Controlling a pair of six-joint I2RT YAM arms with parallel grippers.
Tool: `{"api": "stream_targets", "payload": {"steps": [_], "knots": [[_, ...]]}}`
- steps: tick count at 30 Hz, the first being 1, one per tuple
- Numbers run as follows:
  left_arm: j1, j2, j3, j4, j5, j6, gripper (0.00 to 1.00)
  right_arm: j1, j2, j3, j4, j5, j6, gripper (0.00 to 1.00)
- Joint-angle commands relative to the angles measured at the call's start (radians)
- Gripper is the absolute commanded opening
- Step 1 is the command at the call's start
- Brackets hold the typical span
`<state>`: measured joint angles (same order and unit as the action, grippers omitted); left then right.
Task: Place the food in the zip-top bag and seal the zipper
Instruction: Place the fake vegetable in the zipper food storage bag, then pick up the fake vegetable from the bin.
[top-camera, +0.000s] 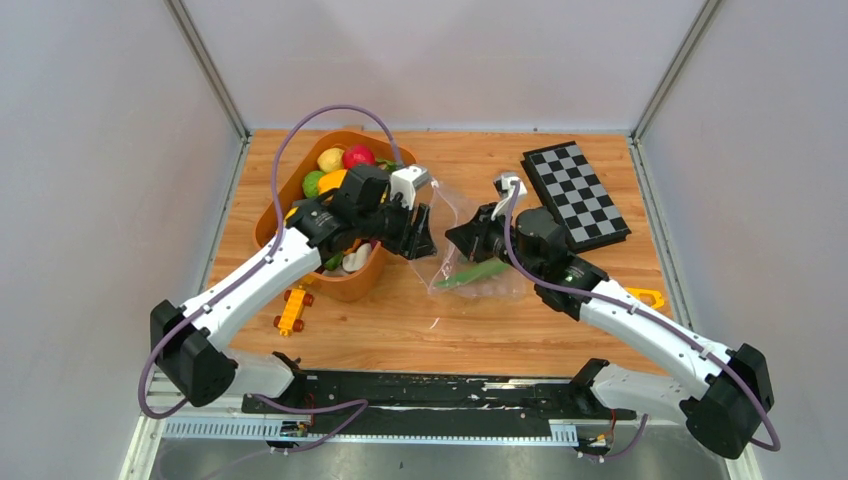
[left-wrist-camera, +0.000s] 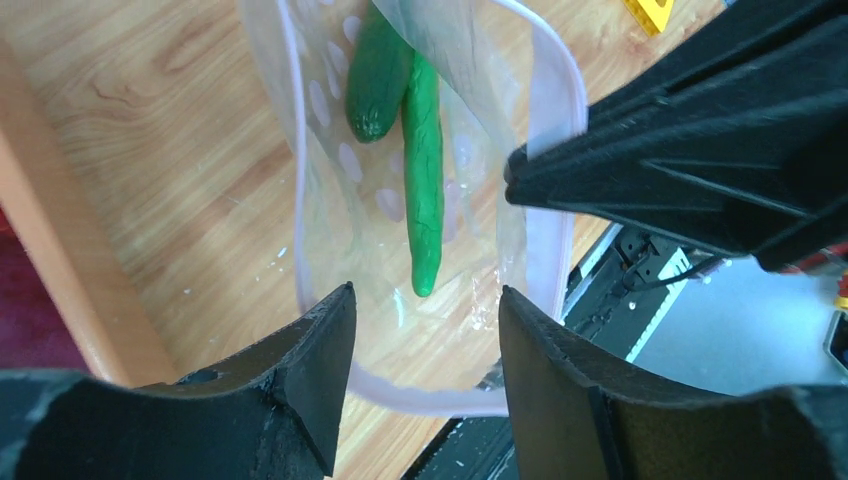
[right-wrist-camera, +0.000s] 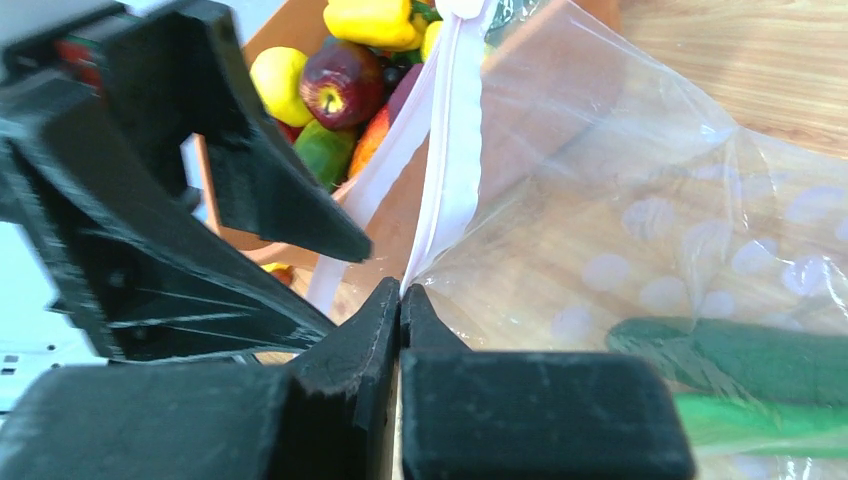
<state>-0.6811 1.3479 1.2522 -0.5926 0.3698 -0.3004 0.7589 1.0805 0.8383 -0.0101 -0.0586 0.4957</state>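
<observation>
No writing, label, brand, number or sign can be read in any of the three views; nothing here is legible.

Clear zip-top bag, whitish dots; dark green cucumber; orange tub; black-white checkerboard.

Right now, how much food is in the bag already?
Done: a cucumber and a long green vegetable lie inside the zip-top bag. In hand: right jaws pinch its zipper, left jaws open. Left: fruit in the orange tub, then sealing.
</observation>
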Motion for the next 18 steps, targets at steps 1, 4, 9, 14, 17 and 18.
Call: {"api": "stream_targets", "payload": {"steps": [1, 4, 9, 14, 17, 18], "knots": [[-0.004, -0.114, -0.001, 0.064, -0.084, 0.012, 0.63, 0.005, -0.044, -0.018, 0.017, 0.109, -0.013, 0.00], [-0.003, -0.175, -0.029, 0.078, -0.204, 0.019, 0.71, 0.004, -0.065, -0.031, 0.015, 0.163, -0.019, 0.00], [-0.003, -0.283, -0.097, 0.099, -0.484, 0.010, 0.91, 0.003, -0.093, -0.044, 0.014, 0.209, -0.041, 0.00], [0.027, -0.328, -0.147, 0.095, -0.719, -0.038, 1.00, 0.004, -0.098, -0.044, -0.020, 0.214, -0.050, 0.00], [0.075, -0.316, -0.148, 0.061, -0.758, -0.072, 1.00, 0.004, -0.092, -0.041, -0.018, 0.209, -0.049, 0.00], [0.089, -0.312, -0.152, 0.049, -0.774, -0.077, 1.00, 0.004, -0.088, -0.039, -0.019, 0.206, -0.050, 0.00]]}}
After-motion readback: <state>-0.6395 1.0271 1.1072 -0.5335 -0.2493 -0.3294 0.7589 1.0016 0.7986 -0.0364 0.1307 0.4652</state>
